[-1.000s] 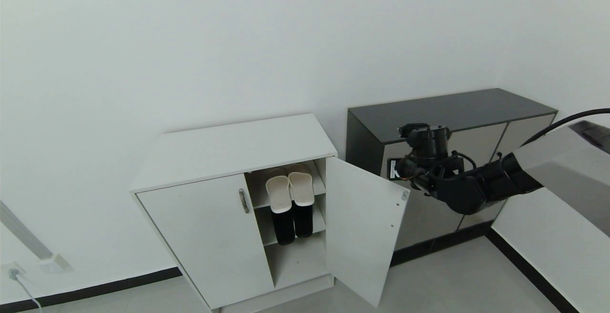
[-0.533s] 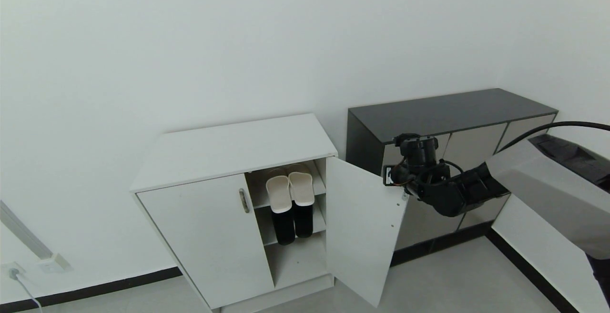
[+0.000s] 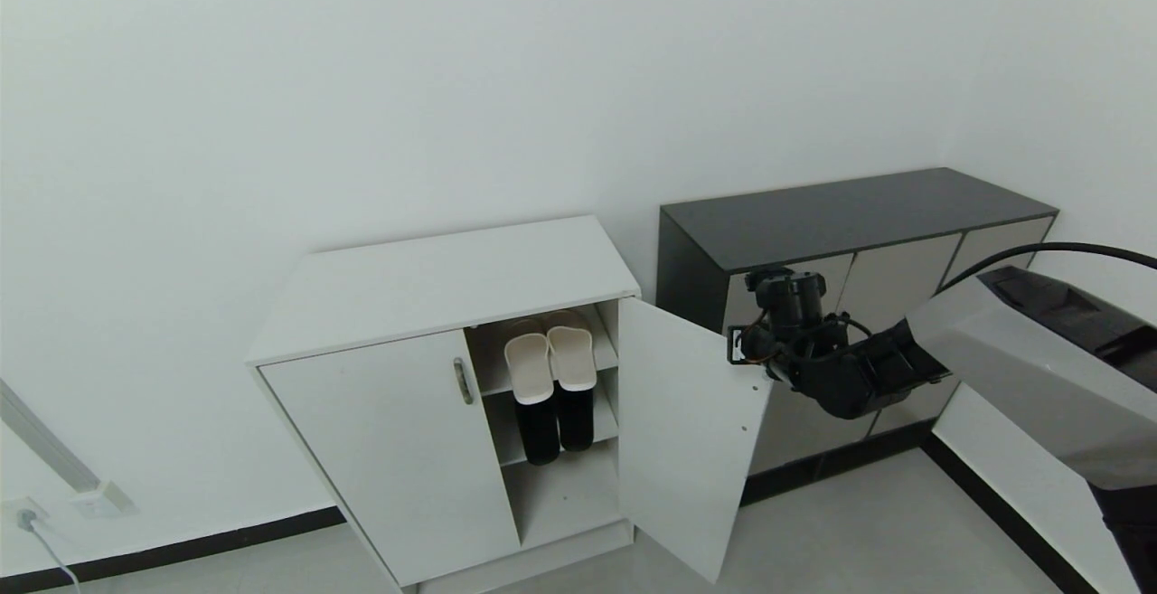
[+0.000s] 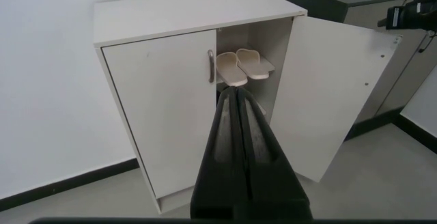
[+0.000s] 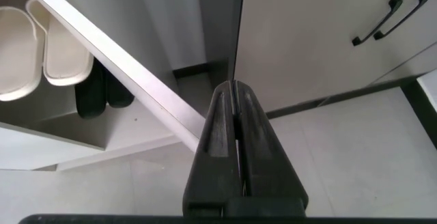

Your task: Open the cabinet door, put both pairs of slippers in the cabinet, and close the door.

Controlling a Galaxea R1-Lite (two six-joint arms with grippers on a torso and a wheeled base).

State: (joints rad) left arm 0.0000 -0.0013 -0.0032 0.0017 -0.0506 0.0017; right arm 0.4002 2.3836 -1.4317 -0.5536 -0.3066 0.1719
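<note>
In the head view, the white cabinet point(image 3: 452, 278) runs off the frame's bottom edge, the white slippers point(image 3: 550, 361) cover the black slippers' point(image 3: 556, 422) upper ends, the open door point(image 3: 687, 431) masks the dark sideboard's point(image 3: 841, 214) lower left front, and any contact between the right gripper point(image 3: 737, 345) and that door is too small to tell.

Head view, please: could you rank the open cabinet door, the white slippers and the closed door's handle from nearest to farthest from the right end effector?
1. Open cabinet door, just beside the right end effector.
2. White slippers, on the upper shelf inside.
3. Handle, on the closed left door, farthest left.
</note>
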